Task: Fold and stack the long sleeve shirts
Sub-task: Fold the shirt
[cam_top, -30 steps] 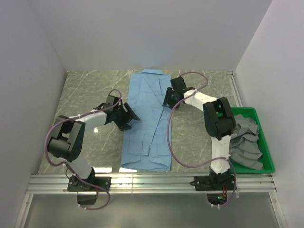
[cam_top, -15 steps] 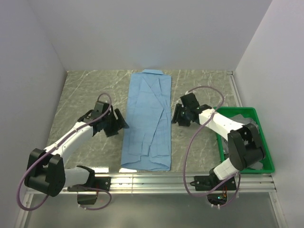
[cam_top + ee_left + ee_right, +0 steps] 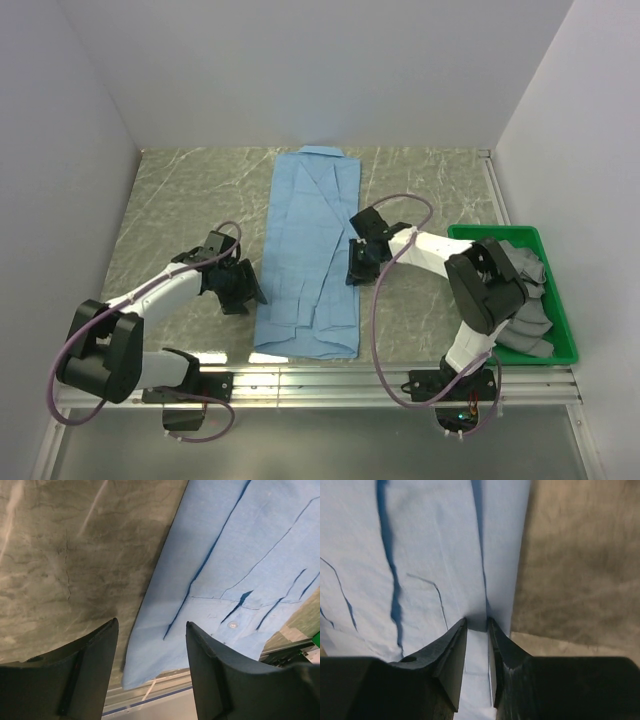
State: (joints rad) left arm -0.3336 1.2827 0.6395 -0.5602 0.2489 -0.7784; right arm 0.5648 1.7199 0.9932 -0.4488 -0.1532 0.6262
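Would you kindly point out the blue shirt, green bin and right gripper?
blue shirt (image 3: pixel 305 240), top view, middle of the cloth.
green bin (image 3: pixel 490 231), top view, far rim.
right gripper (image 3: pixel 477 622), right wrist view, between its fingertips.

No text, label, brand mark, number or sign was legible in any view. The light blue shirt (image 3: pixel 308 250), the marbled tabletop (image 3: pixel 190 200) and the green tray (image 3: pixel 500 230) carried no readable marking.
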